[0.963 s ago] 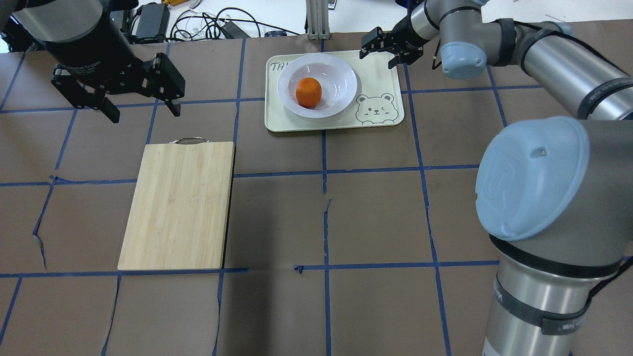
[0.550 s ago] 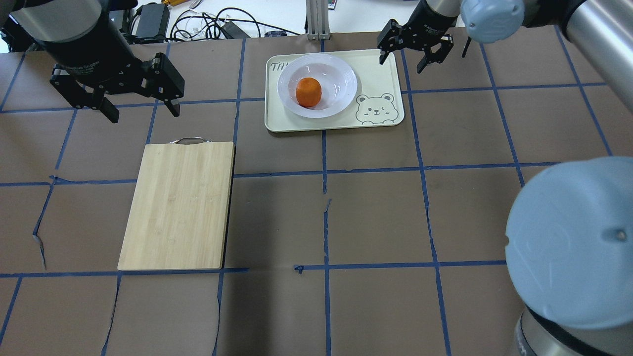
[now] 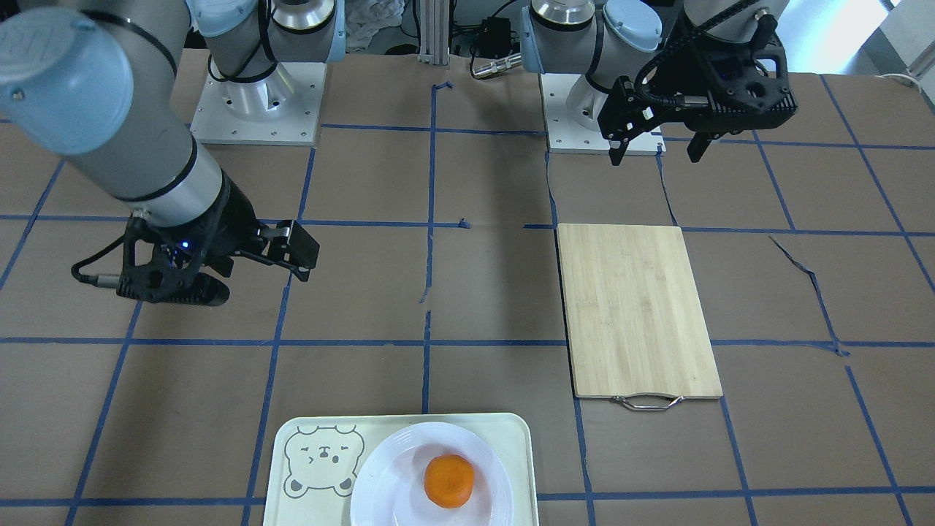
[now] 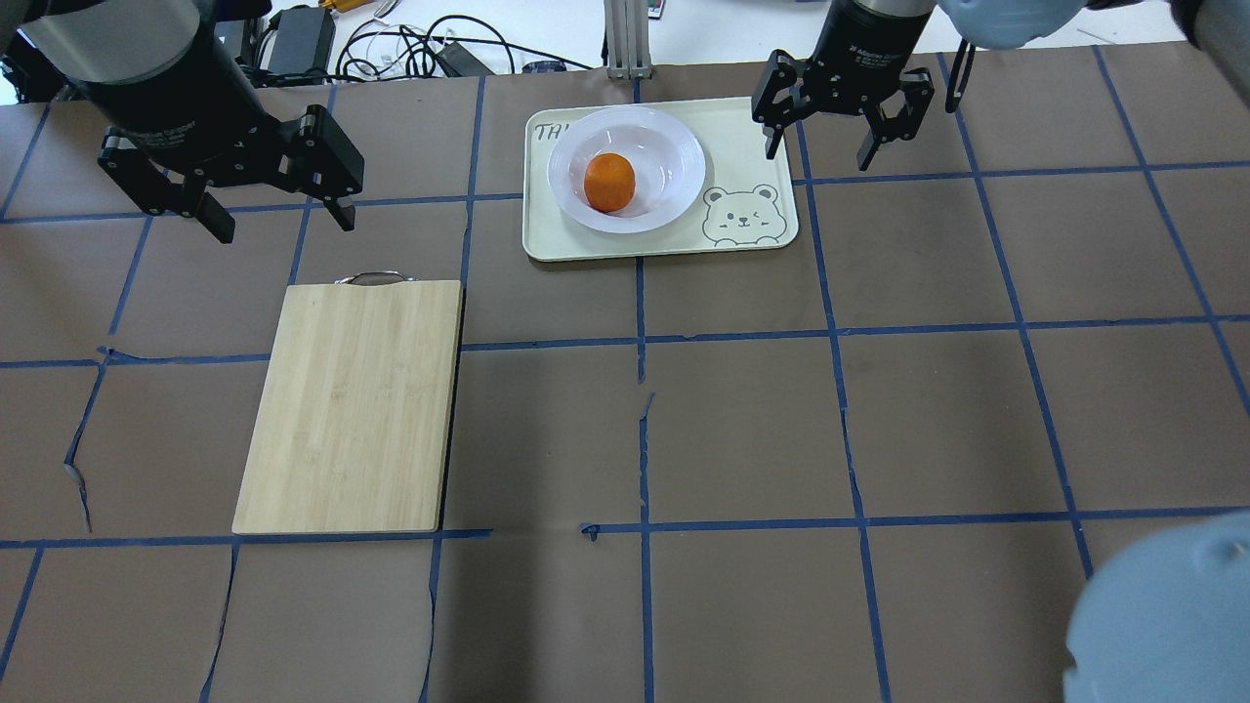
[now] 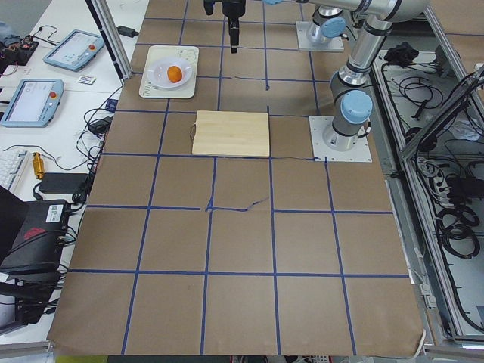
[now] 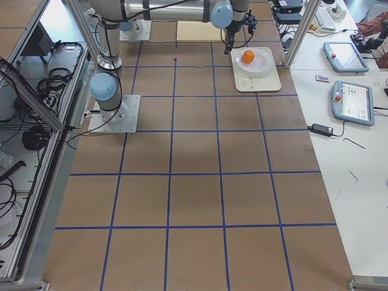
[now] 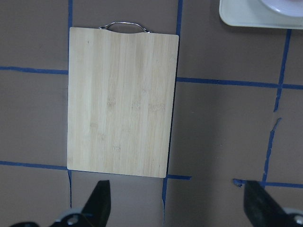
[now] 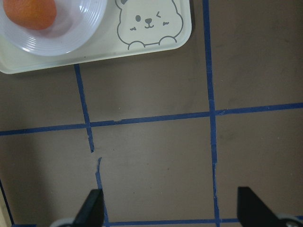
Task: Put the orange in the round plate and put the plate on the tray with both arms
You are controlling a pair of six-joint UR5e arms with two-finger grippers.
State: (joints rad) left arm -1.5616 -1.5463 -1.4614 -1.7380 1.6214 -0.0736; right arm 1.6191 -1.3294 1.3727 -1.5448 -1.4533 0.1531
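Orange [image 4: 609, 182] seated in round plate [image 4: 674, 161] centre; plate set on tray [image 4: 547, 234]. Tray long axis laid across table, bear-face end nearer right gripper [image 4: 818, 154], spread wide, empty, high above table. Left gripper [image 4: 285, 227] spread, empty, well apart, high above table.

Bright, even light falls from above onto the brown paper-covered desk [image 4: 742, 430]. Shadows are soft: a broad dim patch lies across the desk's middle in the overhead view, and a thin dark line hugs the right edge of the pale bamboo cutting board [image 4: 352, 400]. The glossy white round plate [image 4: 684, 166] carries faint highlights. A light-blue joint cap [image 4: 1167, 620] in the bottom right corner is large and blurred. In the left wrist view the left tool [image 7: 176, 198] shows black fingertips [image 7: 100, 205] out of focus. The front view's top right corner is washed out.
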